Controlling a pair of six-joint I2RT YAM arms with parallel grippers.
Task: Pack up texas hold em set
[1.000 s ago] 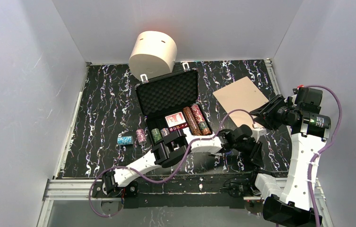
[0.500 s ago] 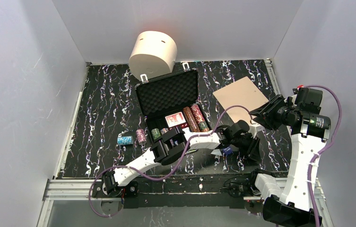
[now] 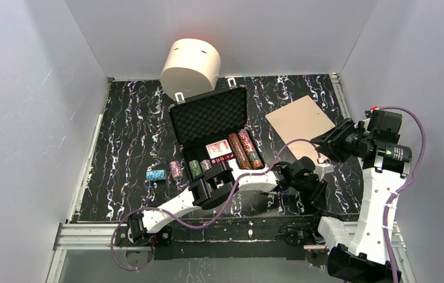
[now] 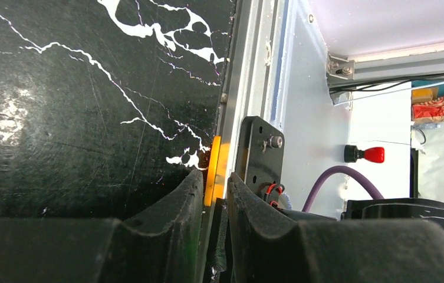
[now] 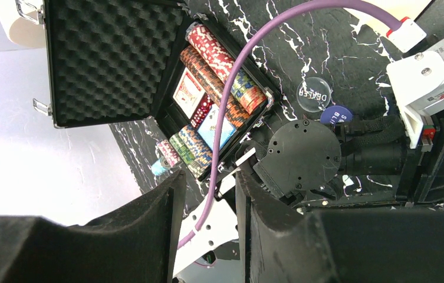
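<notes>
Left wrist view gives me the left hand part open around what I take to be the yellow button, seen edge-on as a thin strip; the angle is poor. From the top camera, that hand sits right of the briefcase and closer to the arm bases, by the near edge of the table. The briefcase lies open, its lid raised toward the cream cylinder. Inside it I see chip stacks, card decks and red dice. Two loose stacks stand just left of the briefcase. A clear dealer disc and a blue disc lie side by side just right of it. My right hand is released, fingers apart with nothing between them, farther right of the briefcase, beside the tan board.
</notes>
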